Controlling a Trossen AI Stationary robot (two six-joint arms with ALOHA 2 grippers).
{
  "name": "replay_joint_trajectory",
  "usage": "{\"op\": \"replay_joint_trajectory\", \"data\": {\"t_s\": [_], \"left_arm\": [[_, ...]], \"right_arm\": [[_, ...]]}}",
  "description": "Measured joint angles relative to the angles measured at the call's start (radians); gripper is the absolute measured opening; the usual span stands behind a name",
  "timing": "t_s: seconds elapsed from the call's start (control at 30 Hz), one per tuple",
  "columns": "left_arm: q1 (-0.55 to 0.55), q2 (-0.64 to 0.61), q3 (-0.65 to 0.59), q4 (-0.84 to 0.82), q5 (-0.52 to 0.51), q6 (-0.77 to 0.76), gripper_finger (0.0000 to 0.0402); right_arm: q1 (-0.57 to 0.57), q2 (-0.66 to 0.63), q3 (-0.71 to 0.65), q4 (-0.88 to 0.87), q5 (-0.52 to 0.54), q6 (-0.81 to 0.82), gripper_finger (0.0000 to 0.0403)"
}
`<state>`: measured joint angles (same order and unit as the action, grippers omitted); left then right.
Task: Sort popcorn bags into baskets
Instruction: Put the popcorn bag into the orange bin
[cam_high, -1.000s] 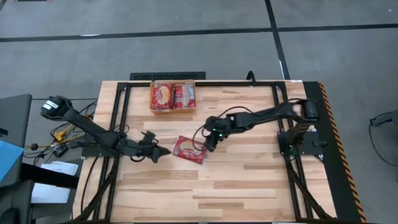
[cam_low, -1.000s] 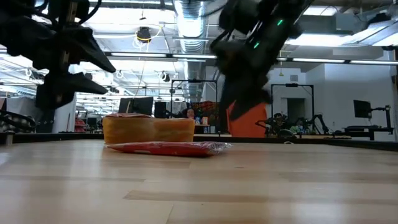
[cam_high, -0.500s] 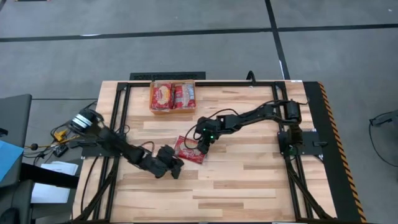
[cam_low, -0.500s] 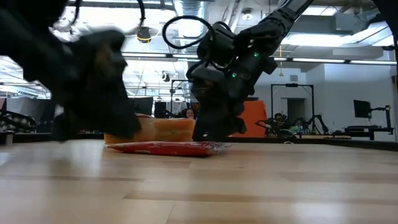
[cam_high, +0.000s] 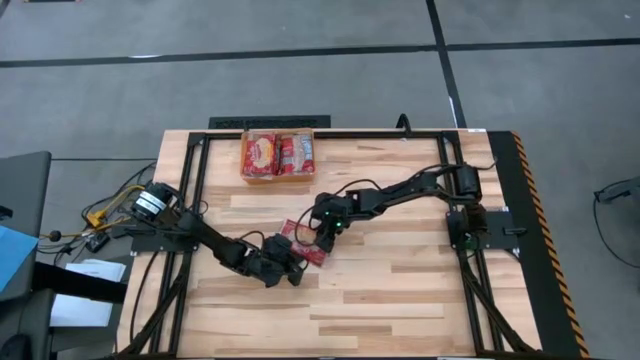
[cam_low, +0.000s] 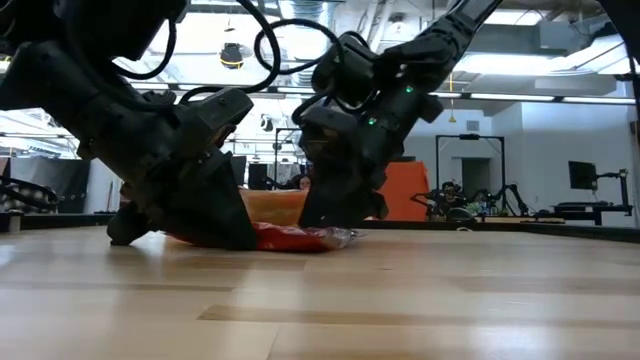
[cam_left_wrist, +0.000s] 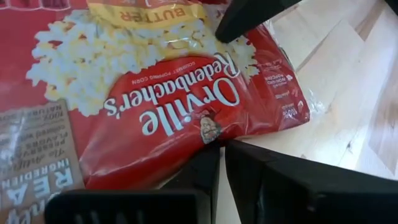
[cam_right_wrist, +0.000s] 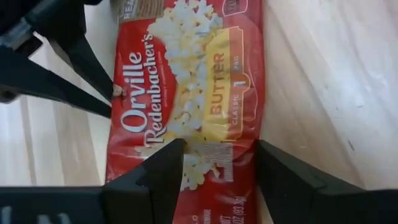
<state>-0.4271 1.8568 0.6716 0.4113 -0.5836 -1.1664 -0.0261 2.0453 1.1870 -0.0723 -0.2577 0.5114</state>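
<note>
One red popcorn bag (cam_high: 292, 233) with a yellow butter panel lies flat on the table's middle; it fills the left wrist view (cam_left_wrist: 155, 93) and the right wrist view (cam_right_wrist: 186, 93). My left gripper (cam_high: 295, 264), shut, reaches it from the near-left, low over the wood (cam_low: 235, 238). My right gripper (cam_high: 322, 236) is open and stands over the bag's right part, pointing down (cam_low: 325, 222). The orange basket (cam_high: 242, 172) sits near the far edge with two packets (cam_high: 262, 155) (cam_high: 296, 153) side by side in it. My left gripper meets the bag's long edge (cam_left_wrist: 205, 144) near one corner with its shut fingertips (cam_right_wrist: 114, 93), slanting in low from the near-left. The bag stays flat on the wood. My right gripper comes from above, open. One fingertip (cam_left_wrist: 222, 32) sits on the printed face beside the butter panel; the other finger (cam_right_wrist: 280, 180) stands just outside the bag's far long edge (cam_right_wrist: 258, 124).
Black frame rails (cam_high: 190, 190) run along the table's left and right sides and far edge. Bare wood (cam_high: 400, 290) lies near and right of the bag. The room behind shows in the low view, with an orange object (cam_low: 405, 195) beyond the table.
My left gripper has swung from the table's left toward the bag and dropped low, ending at the bag's near-left edge. My right gripper has moved left and down, from above the bag's right edge onto the bag.
</note>
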Motion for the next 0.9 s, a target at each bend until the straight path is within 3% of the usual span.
{"op": "replay_joint_trajectory", "data": {"t_s": [0.23, 0.53, 0.7, 0.9], "left_arm": [[0.000, 0.000, -0.001, 0.002, 0.020, 0.017, 0.0022], [0.000, -0.004, -0.002, -0.002, 0.030, 0.024, 0.0022], [0.004, -0.067, -0.005, -0.020, 0.096, 0.042, 0.0022], [0.002, -0.232, -0.005, -0.124, 0.158, 0.057, 0.0022]], "right_arm": [[-0.005, 0.031, 0.043, -0.022, -0.007, 0.004, 0.0184], [-0.023, 0.036, 0.088, -0.075, -0.019, 0.000, 0.0018], [-0.023, 0.015, 0.086, -0.108, -0.031, 0.061, 0.0016], [-0.056, -0.073, 0.085, -0.133, -0.028, 0.101, 0.0007]]}}
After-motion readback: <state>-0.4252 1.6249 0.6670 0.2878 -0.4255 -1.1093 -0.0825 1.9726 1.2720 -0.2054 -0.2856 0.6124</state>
